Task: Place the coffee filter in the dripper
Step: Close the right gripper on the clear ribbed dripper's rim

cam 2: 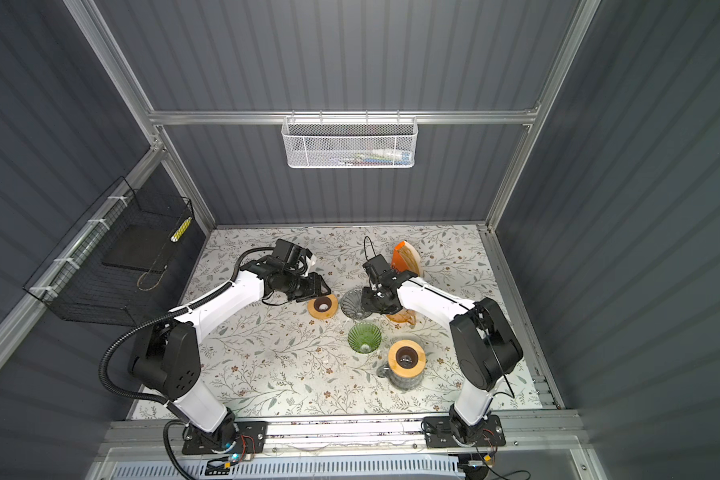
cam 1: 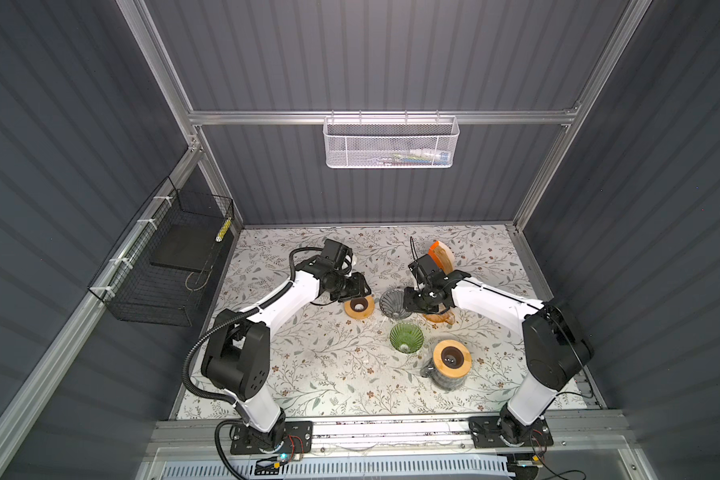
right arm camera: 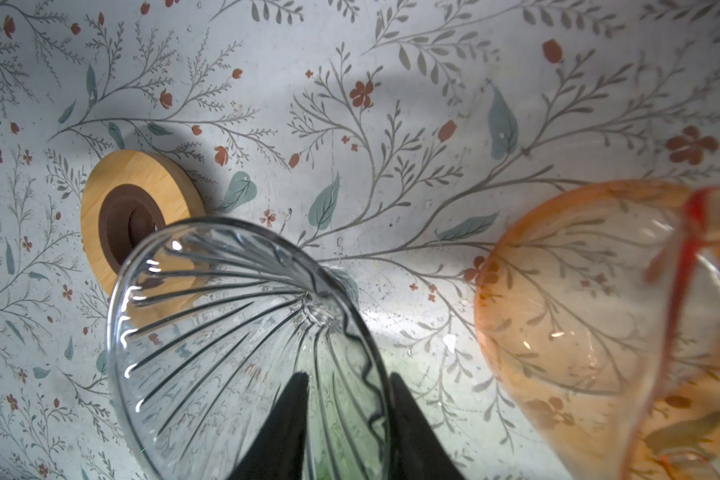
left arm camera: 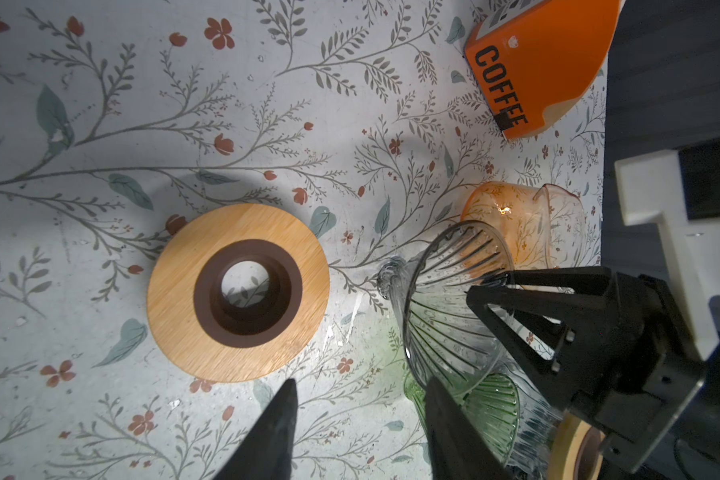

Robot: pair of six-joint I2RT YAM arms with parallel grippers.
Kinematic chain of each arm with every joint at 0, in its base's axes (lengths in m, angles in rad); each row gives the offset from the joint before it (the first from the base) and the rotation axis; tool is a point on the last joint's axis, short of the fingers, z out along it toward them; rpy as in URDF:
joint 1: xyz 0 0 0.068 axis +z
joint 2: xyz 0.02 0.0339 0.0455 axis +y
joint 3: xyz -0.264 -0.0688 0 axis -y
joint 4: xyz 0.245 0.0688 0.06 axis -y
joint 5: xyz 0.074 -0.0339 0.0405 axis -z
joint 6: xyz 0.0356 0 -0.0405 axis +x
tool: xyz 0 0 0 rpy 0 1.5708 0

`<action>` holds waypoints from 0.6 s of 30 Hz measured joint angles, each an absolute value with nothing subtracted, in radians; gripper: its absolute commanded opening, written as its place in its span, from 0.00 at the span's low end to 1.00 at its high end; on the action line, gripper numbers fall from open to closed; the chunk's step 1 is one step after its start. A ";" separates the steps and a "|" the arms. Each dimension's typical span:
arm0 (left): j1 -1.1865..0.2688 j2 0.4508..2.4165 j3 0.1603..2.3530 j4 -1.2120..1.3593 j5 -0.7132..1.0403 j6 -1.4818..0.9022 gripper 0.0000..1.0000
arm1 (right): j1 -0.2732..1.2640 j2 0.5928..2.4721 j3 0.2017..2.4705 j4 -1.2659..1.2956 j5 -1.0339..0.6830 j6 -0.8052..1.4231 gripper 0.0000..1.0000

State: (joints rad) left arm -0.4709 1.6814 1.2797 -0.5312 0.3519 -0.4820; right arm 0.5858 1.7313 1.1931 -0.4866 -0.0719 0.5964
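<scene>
Clear ribbed glass dripper (right arm camera: 225, 332) could slip or tip: right gripper (right arm camera: 346, 378) straddles its rim, clamping uncertain; left gripper (left arm camera: 360, 380) hangs apart, empty, beside round wooden ring (left arm camera: 175, 299).

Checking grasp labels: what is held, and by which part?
Right gripper fingers straddle the clear ribbed glass dripper at its rim; grip cannot be told. Left gripper empty.
</scene>
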 measured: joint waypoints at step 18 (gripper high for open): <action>-0.469 1.681 1.280 -0.538 0.340 -0.479 0.50 | 0.575 1.743 1.231 -0.482 -0.095 0.583 0.00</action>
State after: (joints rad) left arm -0.4694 1.6814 1.2797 -0.5377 0.3405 -0.4786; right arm 0.5755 1.7428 1.2312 -0.4824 -0.0948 0.5831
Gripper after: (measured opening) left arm 0.502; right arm 0.084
